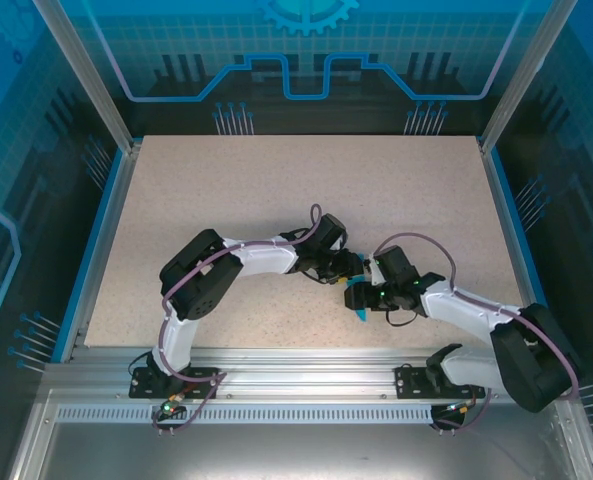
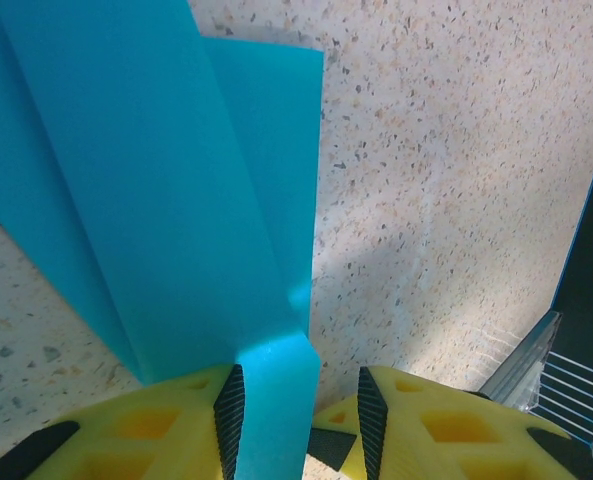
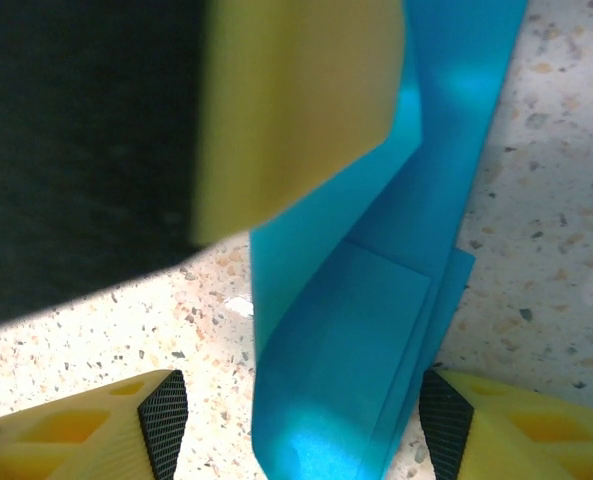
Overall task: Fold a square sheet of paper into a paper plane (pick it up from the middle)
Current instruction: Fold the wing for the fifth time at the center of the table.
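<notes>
The teal-blue sheet of paper (image 1: 358,302), folded into long layered panels, lies on the speckled table between both arms' hands. In the left wrist view the paper (image 2: 176,180) runs back between the jaws of my left gripper (image 2: 301,372). It lies against the left pad (image 2: 228,410), with bare table showing between it and the right pad. In the right wrist view the folded paper (image 3: 356,330) sits between the widely parted jaws of my right gripper (image 3: 301,400), near the right pad and clear of the left one. A yellow finger of the left gripper (image 3: 296,100) lies over the paper's far end. The two grippers (image 1: 344,268) (image 1: 368,290) nearly touch.
The table (image 1: 226,200) is bare speckled beige. A blue-lined wall (image 1: 106,200) stands along its left and right sides, and a metal rail (image 1: 296,365) carries the arm bases at the near edge.
</notes>
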Motion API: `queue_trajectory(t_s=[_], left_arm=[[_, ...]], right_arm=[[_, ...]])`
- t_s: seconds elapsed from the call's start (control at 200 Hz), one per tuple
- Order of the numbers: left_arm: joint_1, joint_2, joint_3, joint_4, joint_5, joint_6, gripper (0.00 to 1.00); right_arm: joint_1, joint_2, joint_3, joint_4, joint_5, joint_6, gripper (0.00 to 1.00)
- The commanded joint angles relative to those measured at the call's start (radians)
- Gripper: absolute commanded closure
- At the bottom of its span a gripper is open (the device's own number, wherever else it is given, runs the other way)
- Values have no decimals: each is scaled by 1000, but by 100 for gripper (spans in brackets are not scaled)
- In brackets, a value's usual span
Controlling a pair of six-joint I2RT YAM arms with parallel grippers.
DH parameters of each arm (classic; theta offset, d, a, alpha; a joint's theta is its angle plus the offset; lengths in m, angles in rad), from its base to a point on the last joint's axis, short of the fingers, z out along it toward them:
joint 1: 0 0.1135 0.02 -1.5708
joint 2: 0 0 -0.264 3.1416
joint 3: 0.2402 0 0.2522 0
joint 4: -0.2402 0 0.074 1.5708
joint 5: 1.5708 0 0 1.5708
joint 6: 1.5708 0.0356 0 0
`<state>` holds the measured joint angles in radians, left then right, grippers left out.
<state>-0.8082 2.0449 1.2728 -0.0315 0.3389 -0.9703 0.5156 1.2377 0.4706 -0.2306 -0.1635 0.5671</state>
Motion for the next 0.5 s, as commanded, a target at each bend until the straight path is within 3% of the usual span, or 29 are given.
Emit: queue_trajectory(t_s=[0.0,0.225,0.495], left_arm=[[-5,-6,25,-10,23,-22,61],[-3,-11,26,-10,23,-25,61],[-4,-20,19,-12,18,-25,61]], right_arm=[[40,24,41,-36,80,-27,35],[82,65,70,-75,180,-11,40],[92,75,77,-78,191,-11,48]])
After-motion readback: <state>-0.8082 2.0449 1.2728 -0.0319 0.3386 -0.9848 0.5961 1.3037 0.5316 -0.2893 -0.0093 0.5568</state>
